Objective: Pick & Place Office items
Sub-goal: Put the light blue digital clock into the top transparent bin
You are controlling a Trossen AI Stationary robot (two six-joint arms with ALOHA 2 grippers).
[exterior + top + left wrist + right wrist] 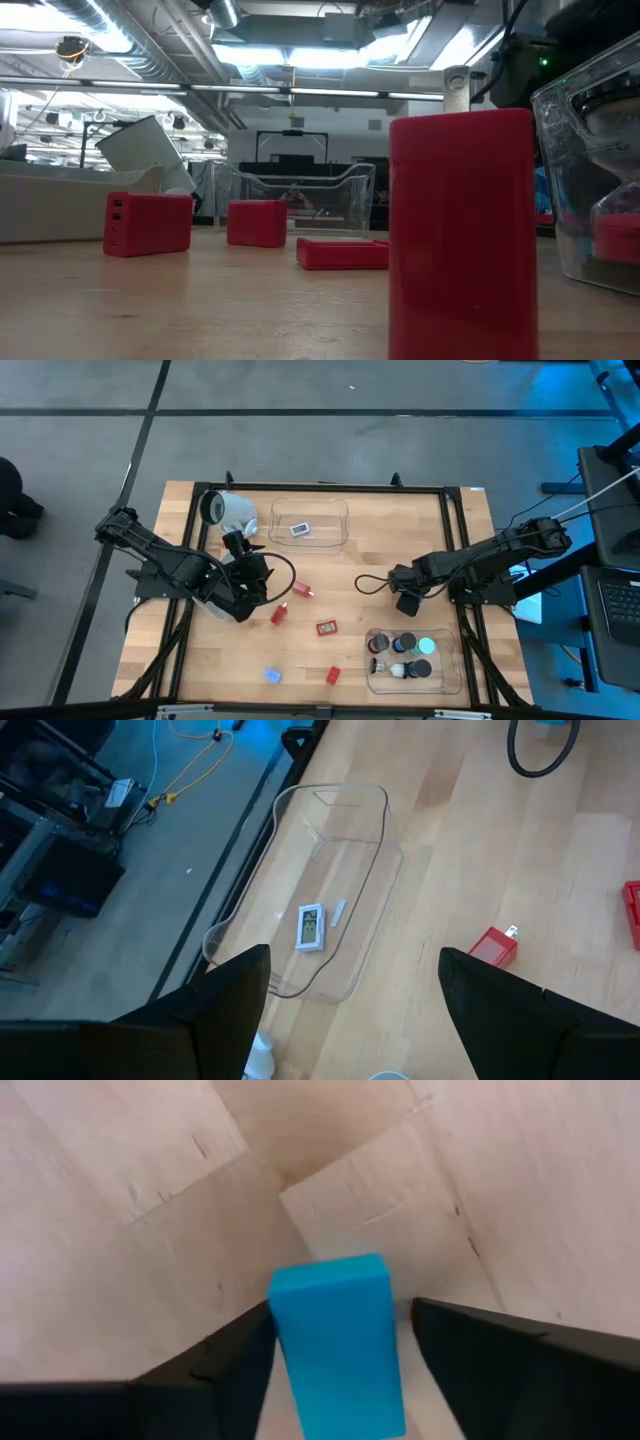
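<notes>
**Blue block between the right jaws; red pieces loose on the table**

The right gripper [407, 603] sits at about 3 o'clock on the table [400, 540], just above the clear tray [372, 678] at 5 o'clock. In the right wrist view a blue block [340, 1345] stands between its two dark fingers [520, 1370], with a thin gap showing on either side; whether the jaws actually clench it I cannot tell.

That tray holds round pucks [408, 644], black, teal and white among them.

The left gripper [262, 582] hangs at 9 o'clock with its jaws released and nothing between them. A second clear tray [340, 510] at 12 o'clock holds a small white piece [299, 530]. Beside it, at 11 o'clock, a white-grey cylinder [230, 510] lies on its side.

Red blocks [327, 628] are scattered from the middle towards 6 o'clock, and a small blue piece [271, 676] lies at 7 o'clock.
</notes>
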